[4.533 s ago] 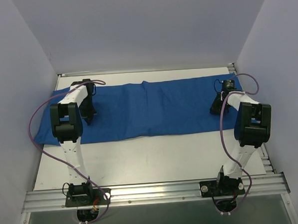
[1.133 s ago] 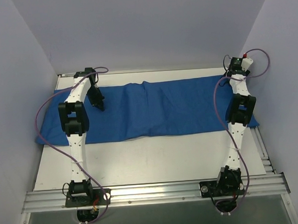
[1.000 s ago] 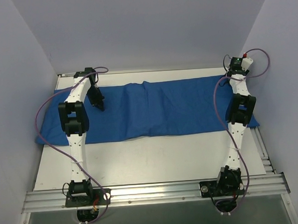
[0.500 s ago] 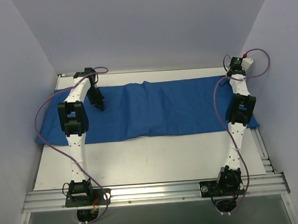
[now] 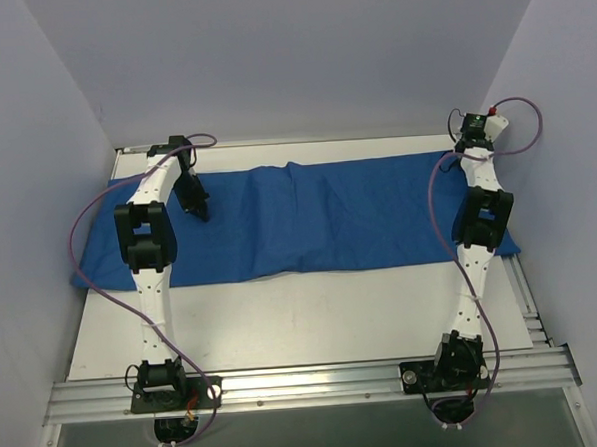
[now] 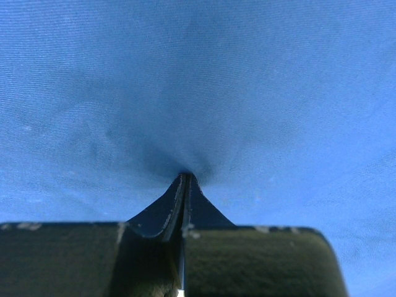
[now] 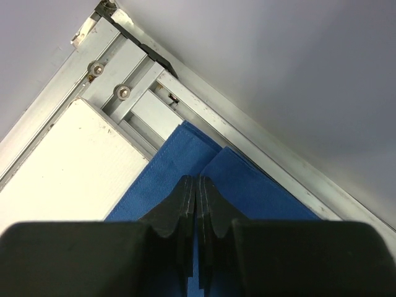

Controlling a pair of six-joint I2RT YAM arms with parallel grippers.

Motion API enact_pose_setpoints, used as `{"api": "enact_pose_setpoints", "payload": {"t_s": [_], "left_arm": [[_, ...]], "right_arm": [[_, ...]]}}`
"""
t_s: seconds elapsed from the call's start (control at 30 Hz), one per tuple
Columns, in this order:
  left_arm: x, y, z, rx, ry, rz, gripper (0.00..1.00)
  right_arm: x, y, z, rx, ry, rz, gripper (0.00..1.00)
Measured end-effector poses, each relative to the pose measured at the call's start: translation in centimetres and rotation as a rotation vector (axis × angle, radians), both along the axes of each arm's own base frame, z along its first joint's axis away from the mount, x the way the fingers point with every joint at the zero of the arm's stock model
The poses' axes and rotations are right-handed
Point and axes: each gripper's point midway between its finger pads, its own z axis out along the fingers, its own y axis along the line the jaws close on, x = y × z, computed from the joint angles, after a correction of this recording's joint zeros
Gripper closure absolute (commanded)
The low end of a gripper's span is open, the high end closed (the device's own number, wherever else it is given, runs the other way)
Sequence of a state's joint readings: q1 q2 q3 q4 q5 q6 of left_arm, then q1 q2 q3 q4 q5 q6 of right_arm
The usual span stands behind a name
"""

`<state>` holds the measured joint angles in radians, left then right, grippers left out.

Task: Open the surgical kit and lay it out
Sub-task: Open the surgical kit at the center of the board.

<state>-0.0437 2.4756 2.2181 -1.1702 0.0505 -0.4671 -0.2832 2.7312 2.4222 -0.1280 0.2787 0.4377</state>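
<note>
At the near edge of the table (image 5: 314,323) the two arm bases are seen bolted to an aluminium rail (image 5: 307,383), and from there both arms are stretched away across bare white tabletop. Beyond that bare strip the blue cloth wrap (image 5: 328,217) is spread flat as a long band running from the left wall almost to the right one, with shallow creases near its middle. The left gripper (image 5: 200,211) is lowered onto the left part of the wrap, towards its far edge. In the left wrist view its fingers (image 6: 167,207) are seen pressed together, and the cloth is drawn into a small pucker at their tips, so a pinch of fabric is taken to be held. The right gripper (image 7: 197,182) is placed at the far right corner of the table, above the far right end of the wrap. In the right wrist view its fingers (image 7: 176,204) are closed tip to tip, two folds of the cloth are seen meeting at those tips, and a thin line of blue is visible in the slit between the fingers, so the edge of the wrap appears to be clamped there. Past the cloth, the corner frame rail (image 7: 247,133) and then the pale wall (image 7: 278,62) are shown.
</note>
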Motion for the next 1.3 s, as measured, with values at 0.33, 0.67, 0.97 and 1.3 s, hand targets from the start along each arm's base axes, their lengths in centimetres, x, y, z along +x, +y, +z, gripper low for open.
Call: {"api": "enact_pose_setpoints", "payload": {"t_s": [0.33,0.67,0.97,1.3], "left_arm": [[-0.1,0.2,0.1,0.004,-0.003,0.003,0.98],[-0.6,0.4,0.3,0.014,-0.001,0.012,0.91],[-2.8,-0.3,3.0,-0.048,-0.033,0.02,0.76],[-4.1,2.1,6.5,-0.091,-0.11,0.101,0.64]], "right_arm": [[-2.6,0.3,5.1,0.027,0.023,-0.008,1.0],[-7.7,5.5,9.2,0.119,0.084,0.041,1.0],[-21.8,20.8,12.3,0.314,0.224,0.2,1.0],[-42.4,21.9,15.3,0.44,0.277,-0.014,1.0]]}}
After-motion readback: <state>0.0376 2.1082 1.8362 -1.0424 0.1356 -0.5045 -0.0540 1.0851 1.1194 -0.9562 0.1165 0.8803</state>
